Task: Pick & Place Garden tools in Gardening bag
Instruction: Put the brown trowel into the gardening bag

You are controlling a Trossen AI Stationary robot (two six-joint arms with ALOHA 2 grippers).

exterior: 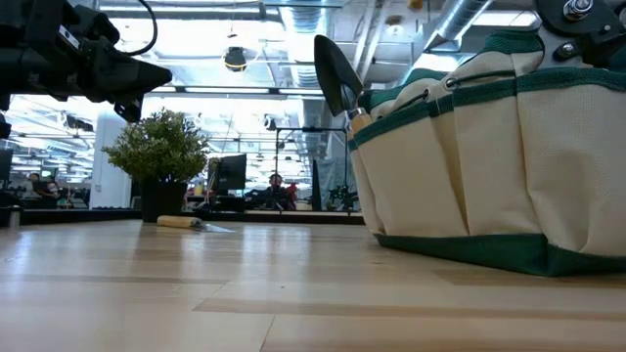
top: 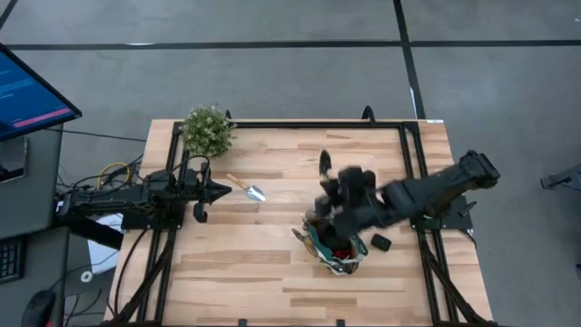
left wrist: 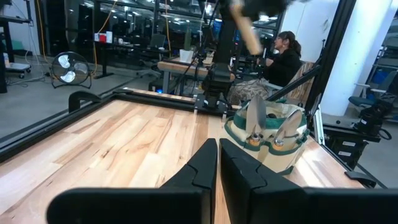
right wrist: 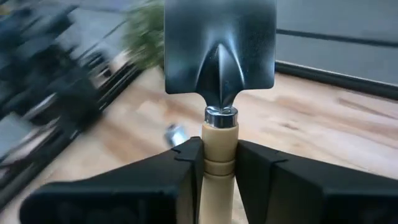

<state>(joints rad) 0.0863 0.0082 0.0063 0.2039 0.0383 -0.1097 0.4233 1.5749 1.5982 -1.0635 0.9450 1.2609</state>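
Right wrist view shows it best: the right gripper [right wrist: 219,163] is clamped on the pale wooden handle of a square-bladed hand spade [right wrist: 219,53], fingers pressed to either side of the handle just below the metal collar, the dark blade standing out ahead of them.

From above, that arm reaches in from the right side of the table [top: 272,272] and hangs over the gardening bag [top: 334,252], which stands toward the near right part of the wood. The spade's long axis runs away from the bag's mouth toward the far edge, blade end out, handle end at the gripper. In the low view another trowel's blade [exterior: 337,70] rises just beside the bag's rim, tilted rather than upright. The bag lies directly under the right gripper, so I'd judge the coming move to be a carry across to the near side of the bag; other metal-headed tools already poke up from the outer pockets.

One trowel [top: 247,187] lies loose on the table, left of centre, its wooden handle pointing toward the potted plant [top: 207,130] at the far left corner and its silver head toward the bag. The left gripper [top: 216,190] waits just beside that handle, fingers together and holding nothing. It is clearly the nearer arm for that tool. A small dark object lies on the wood right of the bag; I can't tell what it is.
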